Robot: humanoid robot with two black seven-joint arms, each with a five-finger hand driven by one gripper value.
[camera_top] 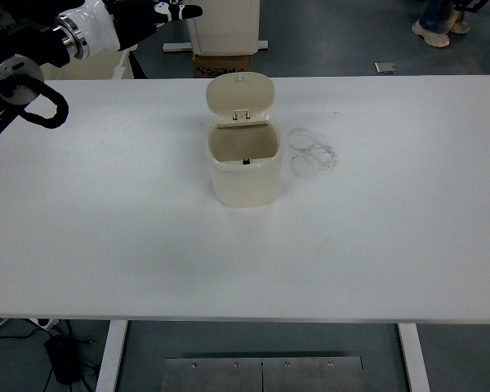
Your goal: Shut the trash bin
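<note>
Cream trash bin (245, 167), hinged lid (241, 92) upright, open

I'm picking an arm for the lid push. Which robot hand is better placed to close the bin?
Left. The left robot hand is up beyond the table's far edge, left of the raised lid of the trash bin. No right arm is in view.

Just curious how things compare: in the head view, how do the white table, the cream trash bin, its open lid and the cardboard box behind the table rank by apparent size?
1. White table, by far the largest.
2. Trash bin.
3 and 4. Open lid and cardboard box: unsure, since the box is farther away and partly hidden by the table.
</note>
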